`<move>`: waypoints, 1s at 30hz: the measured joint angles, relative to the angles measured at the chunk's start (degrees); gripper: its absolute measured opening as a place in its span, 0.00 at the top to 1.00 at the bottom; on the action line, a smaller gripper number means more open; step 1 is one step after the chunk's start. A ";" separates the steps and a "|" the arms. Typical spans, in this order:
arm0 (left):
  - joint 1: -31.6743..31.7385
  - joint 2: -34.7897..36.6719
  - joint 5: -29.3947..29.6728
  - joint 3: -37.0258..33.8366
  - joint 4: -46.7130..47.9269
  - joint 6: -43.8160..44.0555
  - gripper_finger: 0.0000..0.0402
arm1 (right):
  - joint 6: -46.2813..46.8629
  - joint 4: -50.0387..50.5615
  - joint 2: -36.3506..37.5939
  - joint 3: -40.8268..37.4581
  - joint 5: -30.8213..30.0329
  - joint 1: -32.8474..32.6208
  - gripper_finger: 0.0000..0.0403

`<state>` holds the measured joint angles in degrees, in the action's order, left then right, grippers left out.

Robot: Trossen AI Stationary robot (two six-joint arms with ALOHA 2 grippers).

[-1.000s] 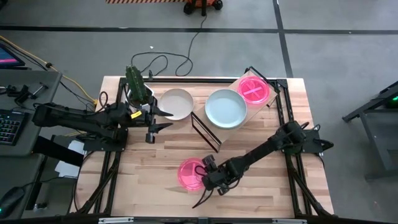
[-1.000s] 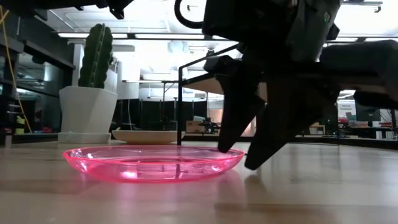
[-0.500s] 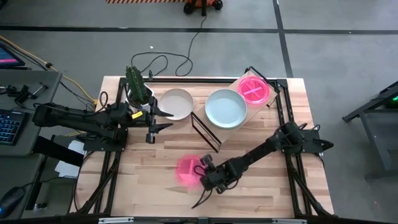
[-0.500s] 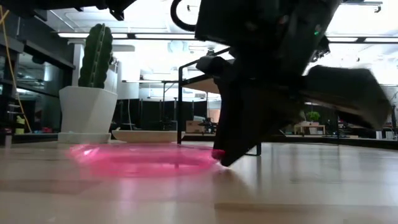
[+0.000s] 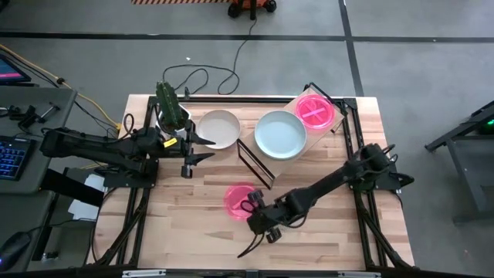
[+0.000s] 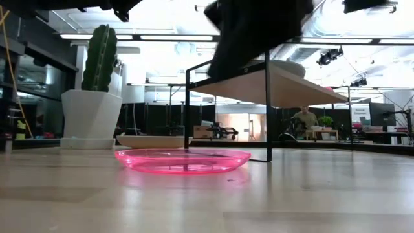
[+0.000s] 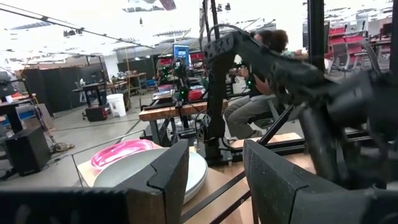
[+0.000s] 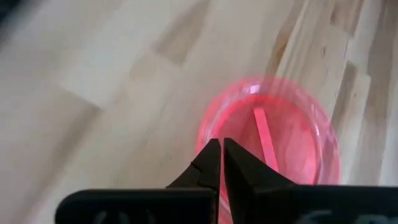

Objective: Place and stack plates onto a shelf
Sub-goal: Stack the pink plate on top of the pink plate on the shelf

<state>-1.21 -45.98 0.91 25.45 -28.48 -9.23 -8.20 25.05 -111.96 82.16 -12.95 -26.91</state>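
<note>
A wooden worktop (image 5: 185, 224) stands in a workshop. A pink plate (image 5: 240, 199) lies flat on it, just in front of the plywood shelf (image 5: 291, 150). The right claw (image 5: 255, 207) hangs above the plate's near rim, fingers pressed together on nothing. A grey-green plate (image 5: 279, 134) and another pink plate (image 5: 316, 110) sit on the shelf. The left claw (image 5: 202, 148), fingers apart, waits beside a cream plate (image 5: 218, 128).

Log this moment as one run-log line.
right gripper: jaws shut, empty, above pink plate | plate flat on table | left gripper: waiting open by cream plate
</note>
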 joint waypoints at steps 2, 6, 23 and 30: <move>0.00 0.01 0.00 0.00 0.14 0.00 0.65 | 2.09 -0.08 1.55 0.06 0.15 0.05 1.00; 0.00 0.01 0.00 0.00 0.29 0.02 0.65 | 8.04 -0.48 1.91 -0.57 0.57 0.75 1.00; 0.07 0.00 0.00 0.02 0.38 -0.28 0.65 | 5.40 -10.75 -5.50 -1.16 5.79 2.55 0.61; 0.07 0.00 0.00 0.02 0.42 -0.24 0.65 | 0.22 -15.60 -10.56 -1.27 4.15 2.98 0.55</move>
<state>-1.15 -45.98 0.91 25.47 -28.05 -9.47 -7.98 9.45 -122.52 80.89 -8.80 -23.93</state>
